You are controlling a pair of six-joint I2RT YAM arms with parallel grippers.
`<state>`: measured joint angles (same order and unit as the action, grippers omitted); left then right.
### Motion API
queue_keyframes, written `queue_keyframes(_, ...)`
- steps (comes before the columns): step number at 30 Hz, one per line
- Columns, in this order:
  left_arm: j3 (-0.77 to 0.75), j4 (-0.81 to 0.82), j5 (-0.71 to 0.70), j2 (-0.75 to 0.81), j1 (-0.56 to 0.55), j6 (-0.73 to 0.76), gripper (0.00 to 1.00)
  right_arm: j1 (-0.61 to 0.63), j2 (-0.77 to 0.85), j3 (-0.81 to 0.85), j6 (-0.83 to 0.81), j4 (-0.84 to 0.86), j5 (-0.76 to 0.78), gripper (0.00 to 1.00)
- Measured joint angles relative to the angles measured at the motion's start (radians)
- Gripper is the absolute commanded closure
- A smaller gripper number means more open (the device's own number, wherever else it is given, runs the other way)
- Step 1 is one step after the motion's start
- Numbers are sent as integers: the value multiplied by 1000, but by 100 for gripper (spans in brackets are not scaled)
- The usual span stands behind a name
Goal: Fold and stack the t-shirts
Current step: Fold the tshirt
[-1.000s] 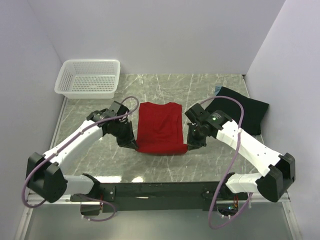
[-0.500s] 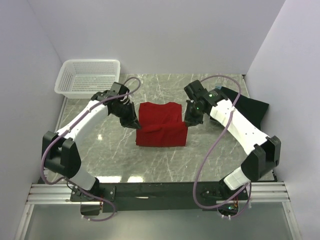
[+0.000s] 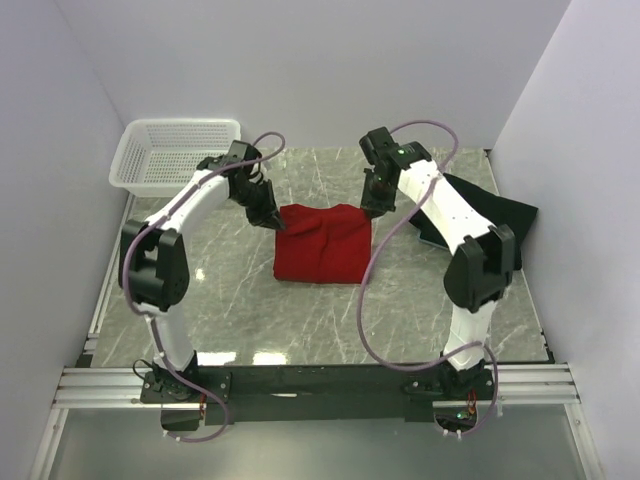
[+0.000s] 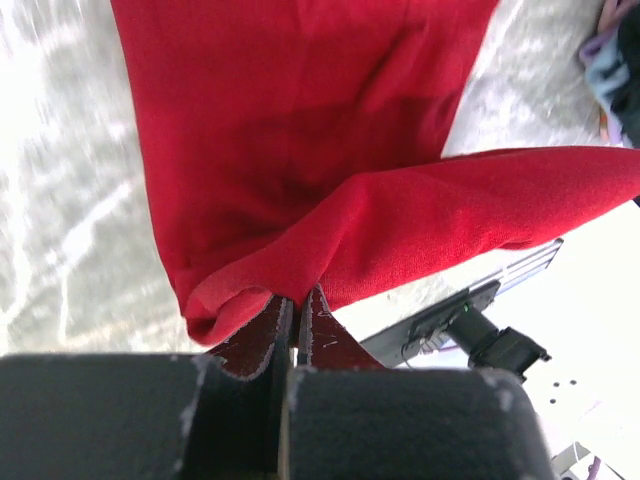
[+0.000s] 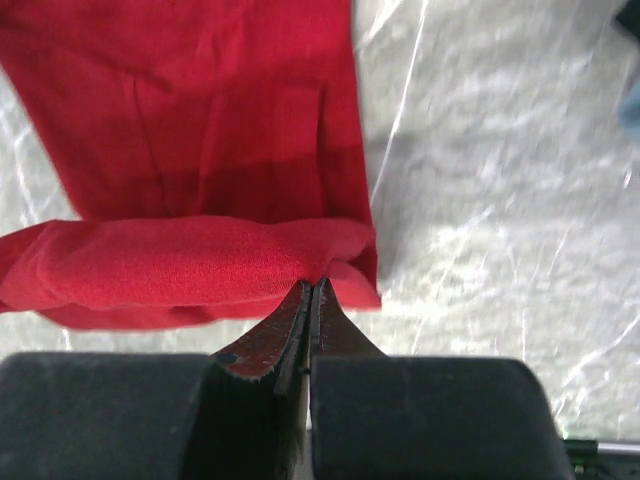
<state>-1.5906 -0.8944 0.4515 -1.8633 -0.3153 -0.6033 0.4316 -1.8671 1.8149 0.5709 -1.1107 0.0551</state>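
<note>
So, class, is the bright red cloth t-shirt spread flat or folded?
Partly folded: left gripper and right gripper each pinch an edge of the red t-shirt, doubled over itself.

At least five t-shirts could be counted: one red t-shirt (image 3: 320,250), one black t-shirt (image 3: 505,215), and light blue, purple and pink edges of others, too little of them in sight to say more. There was one white mesh basket (image 3: 130,165). Two arms stood at the one bench (image 3: 230,300), the left arm (image 3: 190,210) and the right arm (image 3: 440,205). Each carried one tool, two in all: the left tool (image 4: 297,305) and the right tool (image 5: 308,290), with two fingers apiece. Two purple cables (image 3: 364,310) showed, one along each arm.
</note>
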Motion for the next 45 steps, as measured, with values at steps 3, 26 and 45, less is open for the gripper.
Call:
queue_keyframes(3, -69, 2, 5, -76, 15, 14, 100, -20, -76, 65, -21, -5, 5, 100)
queue_keyframes(26, -221, 74, 60, -320, 103, 11, 97, -93, -414, 328, -98, 6, -21, 100)
queue_keyframes(45, -76, 206, 44, -204, 136, -13, 25, -129, -270, 156, -233, 206, -299, 14)
